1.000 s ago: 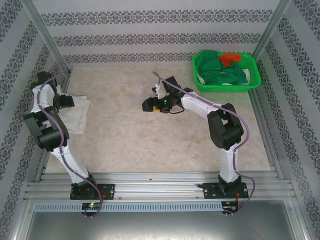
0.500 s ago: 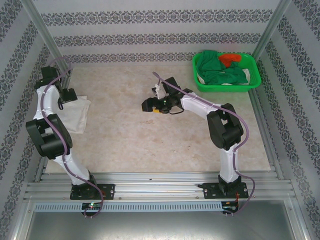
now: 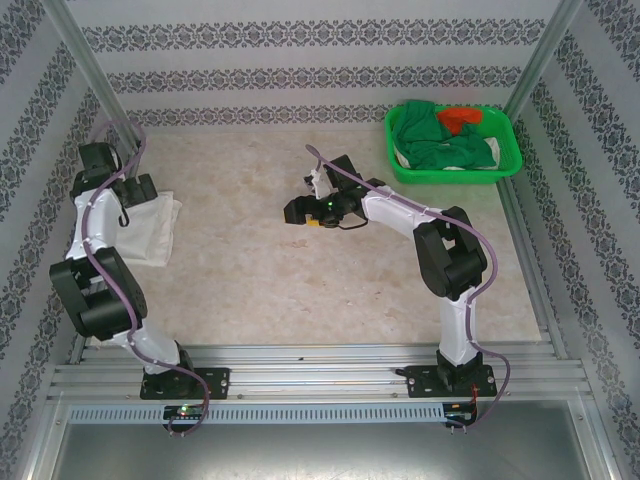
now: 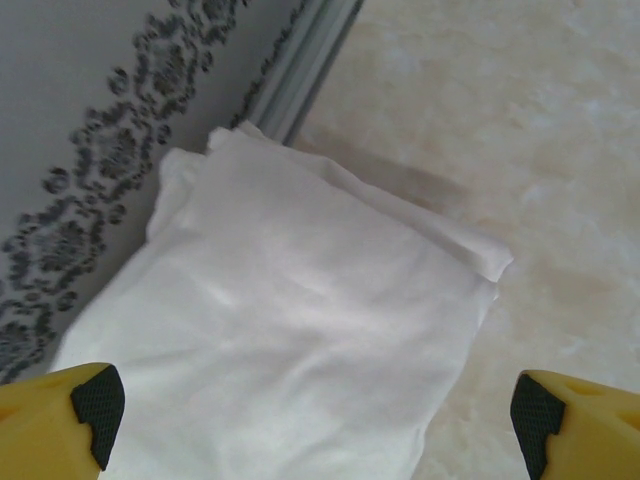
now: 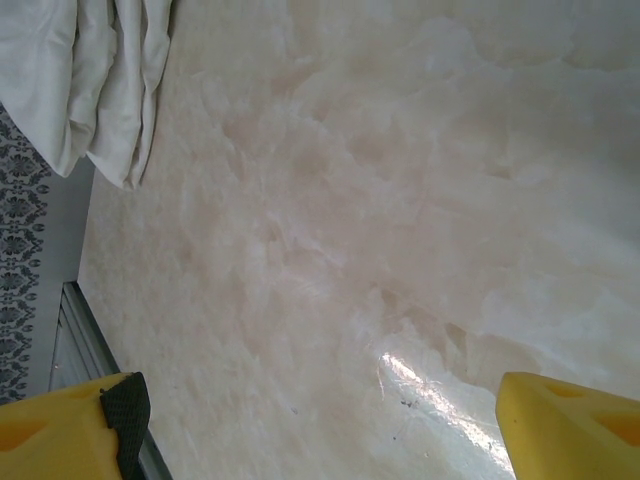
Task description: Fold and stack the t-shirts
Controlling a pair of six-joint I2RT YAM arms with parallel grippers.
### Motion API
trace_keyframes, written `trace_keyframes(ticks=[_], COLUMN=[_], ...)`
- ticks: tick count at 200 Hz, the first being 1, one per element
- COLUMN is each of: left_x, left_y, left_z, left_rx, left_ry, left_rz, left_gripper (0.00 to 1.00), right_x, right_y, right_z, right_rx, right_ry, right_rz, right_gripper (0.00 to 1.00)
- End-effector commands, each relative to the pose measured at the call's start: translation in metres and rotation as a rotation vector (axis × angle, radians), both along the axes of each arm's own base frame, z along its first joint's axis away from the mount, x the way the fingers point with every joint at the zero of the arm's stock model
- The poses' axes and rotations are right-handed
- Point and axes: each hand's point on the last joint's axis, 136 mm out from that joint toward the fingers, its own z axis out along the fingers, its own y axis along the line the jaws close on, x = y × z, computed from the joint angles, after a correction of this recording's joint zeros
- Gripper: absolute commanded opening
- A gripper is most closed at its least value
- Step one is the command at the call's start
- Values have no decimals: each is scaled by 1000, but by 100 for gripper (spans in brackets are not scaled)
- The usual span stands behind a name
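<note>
A folded white t-shirt (image 3: 150, 228) is laid flat at the far left of the desk (image 3: 260, 285), just beside the side rail (image 4: 300, 75). The left pincer (image 4: 312, 412) is held above it, spread wide and empty. The right pincer (image 3: 292, 211), also wide, is held empty over the middle. More cloth (image 3: 450, 145) is heaped in the green basket (image 3: 455, 176), far right. The cotton is judged light, limp and easily rumpled, so a doubled edge or corner should be pinched.
</note>
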Motion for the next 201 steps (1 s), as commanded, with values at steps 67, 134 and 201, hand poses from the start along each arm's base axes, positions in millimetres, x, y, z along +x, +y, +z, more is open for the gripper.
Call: trace_keyframes(ticks=[67,134,201], left_x=[6,-7,-27], left_y=[8,-62,-155], left_z=[-54,34,1], left_rx=[-324,-81,21], left_ry=[-28,-269,-317], left_rz=[149,-34,-307], left_gripper=[100,100,100], right_x=[8,42,14], right_y=[-25,-130,-318], right_z=[47,83,74], right_rx=[6,-115,-635], right_ry=[-135,-317,-663], right_rz=[-100,-455,-918], right_gripper=[92,98,98])
